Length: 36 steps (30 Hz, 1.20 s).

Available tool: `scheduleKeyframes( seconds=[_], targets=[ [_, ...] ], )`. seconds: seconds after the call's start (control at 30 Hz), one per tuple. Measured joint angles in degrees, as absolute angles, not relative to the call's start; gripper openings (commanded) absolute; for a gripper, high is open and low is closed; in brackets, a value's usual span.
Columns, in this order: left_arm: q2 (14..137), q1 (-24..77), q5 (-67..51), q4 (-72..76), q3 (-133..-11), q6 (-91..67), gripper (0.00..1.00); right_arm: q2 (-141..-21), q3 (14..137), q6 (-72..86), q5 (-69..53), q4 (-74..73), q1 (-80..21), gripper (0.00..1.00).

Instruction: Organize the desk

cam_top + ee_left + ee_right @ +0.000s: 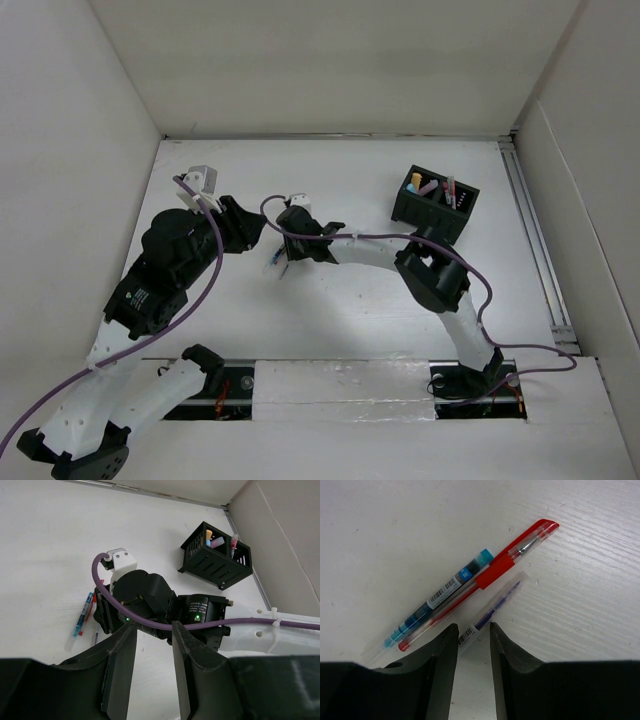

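The right claw point(473, 630) hangs low over the flat white matte tabletop point(340, 315), fingers spread either side of the tail of a clear blue-ink pen point(492, 611), not pinching it. A red capped pen point(495, 567) and a teal pen point(445, 592) lie just beside. The left claw point(152, 630) is partly spread, holding nothing.

From above, the right jaws hide most of the pens point(274, 262) from us; we cannot name the organizer's point(422, 211) contents.
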<state>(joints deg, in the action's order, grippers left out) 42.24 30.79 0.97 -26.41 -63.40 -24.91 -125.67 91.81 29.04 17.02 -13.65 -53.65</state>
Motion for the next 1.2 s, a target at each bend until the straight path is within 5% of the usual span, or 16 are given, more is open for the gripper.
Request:
scheduleKeyframes(
  seconds=[0.47,0.8,0.87,1.03,1.2],
  targets=[
    [41.60,30.79,1.37,-26.35,-62.63,-24.93,0.31,-118.26,81.34,28.14,21.98,-15.97,-53.60,0.21],
    [41.50,30.79,1.34,-26.37,-62.22,-25.15,0.31,-115.50,77.58,20.99,22.76,-16.38,-50.81,0.40],
    [41.52,30.79,1.32,-26.35,-62.22,-25.36,0.31,-115.66,77.93,19.73,22.76,-16.49,-49.84,0.34],
    [41.56,30.79,1.34,-26.35,-62.22,-25.69,0.31,-116.99,79.55,17.08,22.24,-16.36,-48.69,0.00],
    [41.54,30.79,1.61,-26.13,-61.93,-26.09,0.31,-116.16,78.32,15.35,21.76,-15.07,-48.31,0.00]
  ],
)
